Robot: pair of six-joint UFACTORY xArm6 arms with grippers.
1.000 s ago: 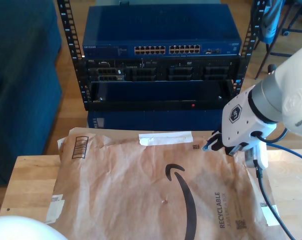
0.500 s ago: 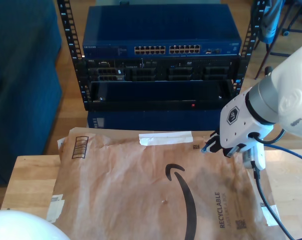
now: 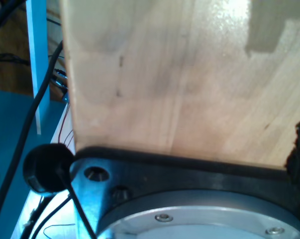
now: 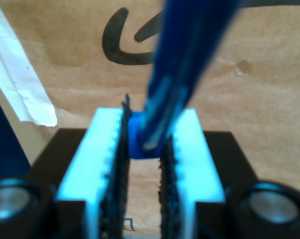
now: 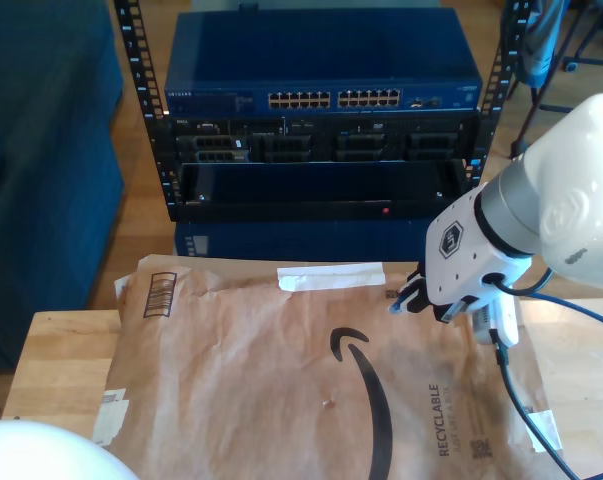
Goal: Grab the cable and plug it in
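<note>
My second gripper (image 4: 149,122) is shut on the cable's blue plug end (image 4: 139,142), held between its pale ribbed fingers (image 4: 102,149). The bright-blue cable (image 4: 184,59) runs out from the jaws, blurred and close to the lens. In the exterior view this gripper (image 5: 401,298) hangs just over the far right part of a brown paper mailer (image 5: 281,380), and a thin stretch of the blue cable (image 5: 586,308) trails off behind the wrist toward the exterior view's right. The first wrist view looks along a pale wooden table top (image 3: 179,79).
A blue network switch (image 5: 321,60) with a row of ports (image 5: 333,99) sits in a black rack (image 5: 311,170) behind the table. A thick black cable (image 5: 511,390) hangs from the second arm's wrist. A white rounded arm part (image 5: 36,450) is at the exterior view's bottom left.
My second gripper has moved toward the exterior view's left and slightly lower, carrying the cable end with it. The mailer and rack have not moved.
</note>
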